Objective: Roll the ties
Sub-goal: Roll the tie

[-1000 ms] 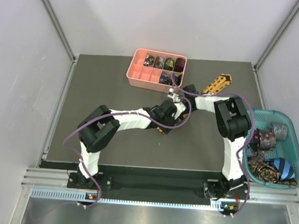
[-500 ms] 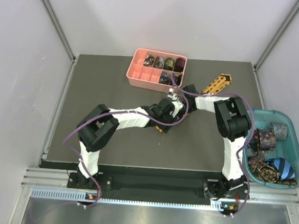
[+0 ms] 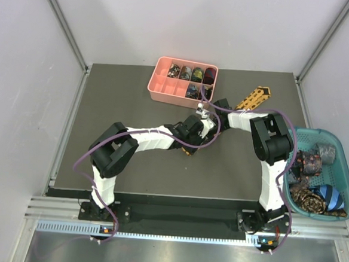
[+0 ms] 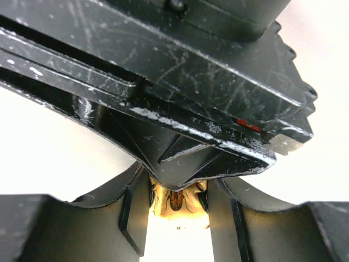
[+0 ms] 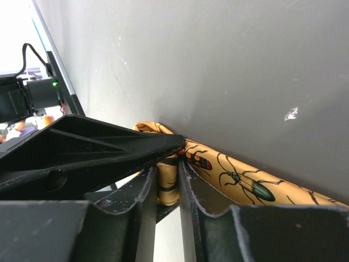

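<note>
A golden-yellow tie [image 3: 254,99] printed with beetles lies on the dark mat, its wide end at the back right. It runs toward the middle, where both grippers meet. My right gripper [image 5: 167,172] is shut on a folded part of the tie [image 5: 240,181], and the fabric fills its narrow gap. My left gripper [image 4: 175,195] faces it, with yellow tie fabric [image 4: 175,204] spanning the space between its fingertips. In the top view the left gripper [image 3: 198,128] sits just in front of the right gripper [image 3: 206,117]. A small bit of tie [image 3: 188,151] shows below the left wrist.
A pink compartment tray [image 3: 164,96] with rolled ties in its back row stands just behind the grippers. A teal basket [image 3: 335,142] with several loose ties sits off the mat's right edge. White walls stand close on both sides.
The left wrist has crept a little away from the right gripper. Both arms otherwise stay where they were, and the tie's wide end has not moved.
</note>
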You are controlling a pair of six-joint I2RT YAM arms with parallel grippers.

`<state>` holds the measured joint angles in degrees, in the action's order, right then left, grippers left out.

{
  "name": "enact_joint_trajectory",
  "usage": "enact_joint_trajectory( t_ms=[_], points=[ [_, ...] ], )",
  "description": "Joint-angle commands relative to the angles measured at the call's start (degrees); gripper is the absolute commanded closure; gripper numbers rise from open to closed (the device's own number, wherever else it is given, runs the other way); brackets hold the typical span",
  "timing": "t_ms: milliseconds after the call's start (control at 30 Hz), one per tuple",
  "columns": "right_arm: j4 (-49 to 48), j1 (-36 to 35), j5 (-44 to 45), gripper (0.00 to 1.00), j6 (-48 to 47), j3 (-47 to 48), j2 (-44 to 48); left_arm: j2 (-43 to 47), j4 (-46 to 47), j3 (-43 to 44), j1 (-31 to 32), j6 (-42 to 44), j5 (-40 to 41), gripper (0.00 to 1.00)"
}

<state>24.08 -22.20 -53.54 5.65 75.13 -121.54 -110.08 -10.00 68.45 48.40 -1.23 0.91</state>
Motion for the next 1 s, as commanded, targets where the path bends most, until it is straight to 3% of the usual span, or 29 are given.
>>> enact_joint_trajectory(
  t_ms=[0,200,367,600,900,967],
  points=[
    [0.36,1.71,7.49,0.78,-1.35,0.72,1.82,-1.36,-6.7,-2.61,-0.06,-1.75,-2.66,0.69],
    [-2.8,2.94,5.55,0.7,2.96,1.6,4.55,-2.59,-5.91,-3.05,-0.15,-1.75,-3.37,0.72],
    [-3.94,3.82,5.64,0.69,5.24,1.86,5.17,-2.68,-6.17,-3.14,-0.06,-1.49,-3.63,0.73],
    [-12.46,8.73,7.39,0.65,11.66,-4.63,12.79,-3.56,-7.93,-2.09,-0.06,-1.49,-3.98,0.75],
    [-20.12,10.77,33.11,0.66,14.65,-26.16,35.45,-5.4,-15.65,2.56,-0.06,-3.24,-4.25,0.75],
    [-21.52,10.6,35.42,0.67,14.56,-31.87,39.86,-6.63,-18.03,3.88,-0.24,-3.69,-3.9,0.75]
  ],
)
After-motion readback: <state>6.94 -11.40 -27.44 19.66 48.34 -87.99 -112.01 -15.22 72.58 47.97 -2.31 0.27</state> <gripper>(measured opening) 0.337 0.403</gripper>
